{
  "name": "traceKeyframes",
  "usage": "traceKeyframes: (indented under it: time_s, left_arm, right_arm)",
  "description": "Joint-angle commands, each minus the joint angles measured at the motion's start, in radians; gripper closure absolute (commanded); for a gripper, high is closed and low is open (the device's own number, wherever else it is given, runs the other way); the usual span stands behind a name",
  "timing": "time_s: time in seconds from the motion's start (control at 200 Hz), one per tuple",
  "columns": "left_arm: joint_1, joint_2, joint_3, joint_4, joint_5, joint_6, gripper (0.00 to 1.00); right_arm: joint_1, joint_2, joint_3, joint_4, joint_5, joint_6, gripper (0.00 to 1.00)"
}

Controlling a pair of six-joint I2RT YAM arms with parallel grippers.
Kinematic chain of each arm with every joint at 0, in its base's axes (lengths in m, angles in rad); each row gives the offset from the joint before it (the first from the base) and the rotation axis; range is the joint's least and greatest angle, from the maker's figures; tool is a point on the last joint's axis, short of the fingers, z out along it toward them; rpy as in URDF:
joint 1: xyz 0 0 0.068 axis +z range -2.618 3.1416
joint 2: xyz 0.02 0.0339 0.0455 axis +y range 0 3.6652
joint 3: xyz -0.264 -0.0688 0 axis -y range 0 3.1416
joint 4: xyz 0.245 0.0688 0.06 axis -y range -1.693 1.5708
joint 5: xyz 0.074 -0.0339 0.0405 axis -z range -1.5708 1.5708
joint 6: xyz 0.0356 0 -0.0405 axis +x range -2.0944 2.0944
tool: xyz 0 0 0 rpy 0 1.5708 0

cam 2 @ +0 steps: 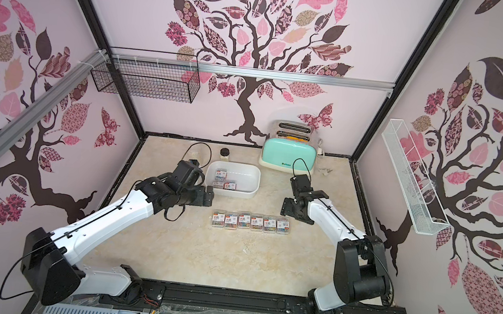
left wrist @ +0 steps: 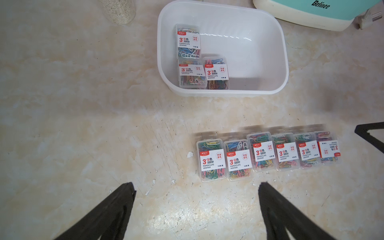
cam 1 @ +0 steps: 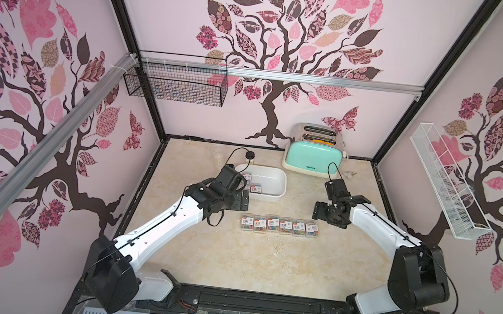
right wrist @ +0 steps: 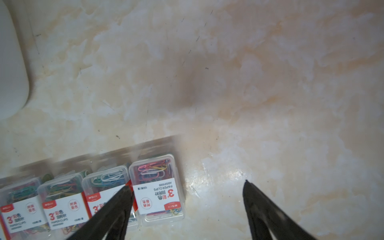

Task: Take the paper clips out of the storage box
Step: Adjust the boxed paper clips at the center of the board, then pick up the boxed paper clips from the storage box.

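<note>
Six cases (left wrist: 261, 154) before box (left wrist: 249, 62), three inside

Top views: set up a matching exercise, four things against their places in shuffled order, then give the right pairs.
Things
1. toaster
2. six paper clip cases in a row
3. three paper clip cases
4. black wire basket

Places
A. inside the storage box
B. hung on the rail along the back wall
C. on the table, against the back wall
D. on the table, nearer the arms' bases than the storage box

Pairs: 1-C, 2-D, 3-A, 4-B
</note>
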Motion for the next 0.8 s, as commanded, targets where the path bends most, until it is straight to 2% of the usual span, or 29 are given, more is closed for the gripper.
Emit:
traceKeyframes:
  time_s: [0.0, 0.07, 0.19, 0.59, 0.795]
  left_arm:
    - [-0.002, 0.049, 0.060, 0.005, -0.019, 0.029, 0.02]
    - [0.001, 0.089, 0.090, 0.020, -0.021, 0.039, 0.02]
    - [0.012, 0.194, 0.168, 0.010, -0.022, 0.053, 0.05]
    - [0.055, 0.529, 0.396, 0.001, -0.003, 0.067, 0.06]
    - [0.080, 0.643, 0.514, -0.019, -0.015, 0.070, 0.09]
  right_arm:
    - [0.010, -0.042, 0.037, -0.013, -0.043, -0.020, 0.11]
    - [0.021, -0.050, 0.042, -0.015, -0.050, -0.018, 0.05]
    - [0.043, -0.067, 0.055, -0.011, -0.063, -0.015, 0.01]
    - [0.123, -0.097, 0.133, -0.057, -0.085, -0.024, 0.01]
    - [0.146, -0.133, 0.152, -0.077, -0.104, -0.032, 0.00]
